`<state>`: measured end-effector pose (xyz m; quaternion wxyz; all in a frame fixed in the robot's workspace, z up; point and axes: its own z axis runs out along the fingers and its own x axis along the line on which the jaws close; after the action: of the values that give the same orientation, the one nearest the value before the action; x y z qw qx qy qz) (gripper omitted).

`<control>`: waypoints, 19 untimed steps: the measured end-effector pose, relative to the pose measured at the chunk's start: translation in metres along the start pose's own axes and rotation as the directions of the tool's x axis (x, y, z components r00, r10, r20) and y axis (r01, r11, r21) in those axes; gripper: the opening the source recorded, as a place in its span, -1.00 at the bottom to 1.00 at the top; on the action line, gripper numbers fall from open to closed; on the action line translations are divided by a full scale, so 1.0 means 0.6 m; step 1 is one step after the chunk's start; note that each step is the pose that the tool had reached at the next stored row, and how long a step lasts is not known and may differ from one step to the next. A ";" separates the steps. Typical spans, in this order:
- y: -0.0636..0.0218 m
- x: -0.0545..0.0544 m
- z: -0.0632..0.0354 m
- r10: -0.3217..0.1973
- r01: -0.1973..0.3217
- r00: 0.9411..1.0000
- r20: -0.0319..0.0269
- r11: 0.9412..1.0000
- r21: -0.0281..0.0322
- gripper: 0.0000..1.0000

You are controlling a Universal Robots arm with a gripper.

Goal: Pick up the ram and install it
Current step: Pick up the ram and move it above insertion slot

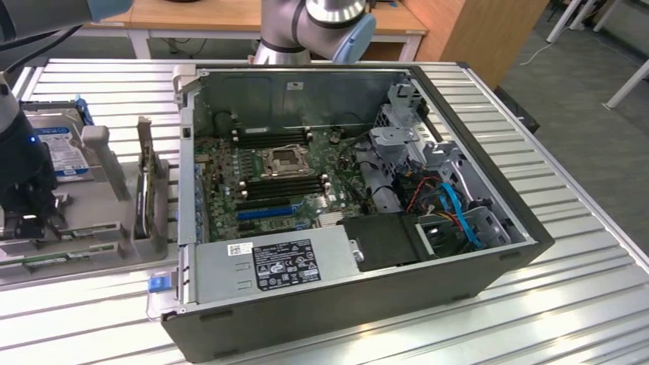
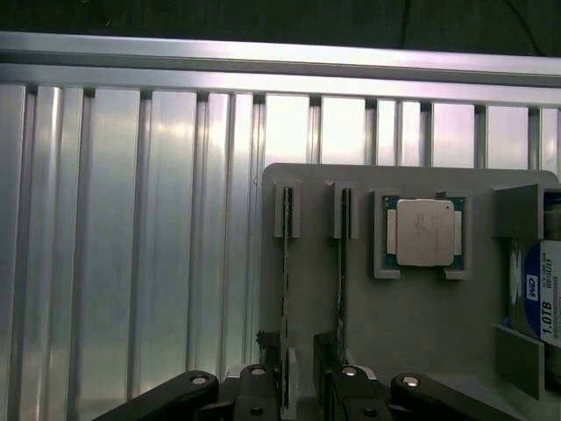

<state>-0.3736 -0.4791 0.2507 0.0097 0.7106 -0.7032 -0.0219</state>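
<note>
Wrist view: gripper (image 2: 290, 390) part open over the grey holder (image 2: 412, 324).
Its fingers stand either side of the ram (image 2: 287, 263), which sits on edge in the slot nearest the holder's edge; a second stick (image 2: 342, 272) fills the next slot, a silver processor (image 2: 425, 231) lies farther along, and the ribbed metal table (image 2: 131, 246) lies beyond the holder.

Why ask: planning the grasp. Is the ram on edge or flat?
On edge: ram and twin sit thin edge up in holder slots.

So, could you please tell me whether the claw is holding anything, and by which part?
Nothing is held: the claw hangs open over a ram stick standing on edge in the grey holder.
</note>
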 end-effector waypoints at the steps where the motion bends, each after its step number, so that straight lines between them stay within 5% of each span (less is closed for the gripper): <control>1: 0.000 0.000 0.002 0.000 0.000 1.000 0.000 1.000 0.000 -0.41; 10: -0.001 0.000 0.021 0.000 0.000 1.000 0.000 1.000 0.001 -0.41; 19: -0.001 0.004 0.022 0.000 0.000 1.000 0.000 1.000 0.001 -0.41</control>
<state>-0.3737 -0.4810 0.2376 0.0093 0.7106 -0.7033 -0.0214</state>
